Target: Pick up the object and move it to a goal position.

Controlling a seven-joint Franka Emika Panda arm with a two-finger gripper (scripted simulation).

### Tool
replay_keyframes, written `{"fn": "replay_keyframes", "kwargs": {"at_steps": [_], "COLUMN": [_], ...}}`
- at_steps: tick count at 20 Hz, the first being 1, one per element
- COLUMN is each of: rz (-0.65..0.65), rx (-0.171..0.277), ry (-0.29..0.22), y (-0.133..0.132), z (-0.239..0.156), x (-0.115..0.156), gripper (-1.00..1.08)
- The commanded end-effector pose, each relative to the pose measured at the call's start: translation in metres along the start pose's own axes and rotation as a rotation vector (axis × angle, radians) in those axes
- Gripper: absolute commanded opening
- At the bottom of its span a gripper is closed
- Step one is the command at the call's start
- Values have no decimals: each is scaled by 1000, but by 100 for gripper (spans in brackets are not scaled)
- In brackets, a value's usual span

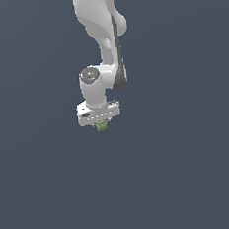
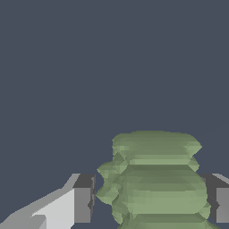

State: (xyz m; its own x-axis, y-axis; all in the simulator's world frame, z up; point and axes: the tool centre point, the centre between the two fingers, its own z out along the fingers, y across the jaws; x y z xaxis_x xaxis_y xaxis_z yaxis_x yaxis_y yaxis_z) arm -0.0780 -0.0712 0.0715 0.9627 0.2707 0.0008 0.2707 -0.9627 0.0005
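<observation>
Item: my fingers (image 2: pixel 150 203), two dark-padded tips on pale grey stems, one on each side of the load. One pad appears to touch the blob's side; at the other a thin gap may remain, so I judge the grip clenched on the object but cannot confirm full contact.

Item: the olive-green blob (image 2: pixel 156 179), the task's object. It sits between my fingertips; in the exterior view it shows as a small green lump (image 1: pixel 102 125) poking out just under the white hand. Shape: stacked ridged bands, lumpy and faceted, wider in the lower tiers. Finish: matte, no shine. It is held centrally, likely so the ridges seat against both pads.

Item: table (image 1: pixel 192 178), flat dark slate-blue, featureless. Whether the blob rests on it or hangs clear cannot be told. No goal marker is visible.
</observation>
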Motion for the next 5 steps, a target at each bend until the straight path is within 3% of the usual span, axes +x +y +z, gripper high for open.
{"fn": "replay_keyframes", "kwargs": {"at_steps": [1, 5], "rz": [-1, -1], "rx": [1, 1], "ry": [0, 0], "y": [8, 12], "z": [-5, -8], "x": [-7, -10], "gripper": [-100, -100]}}
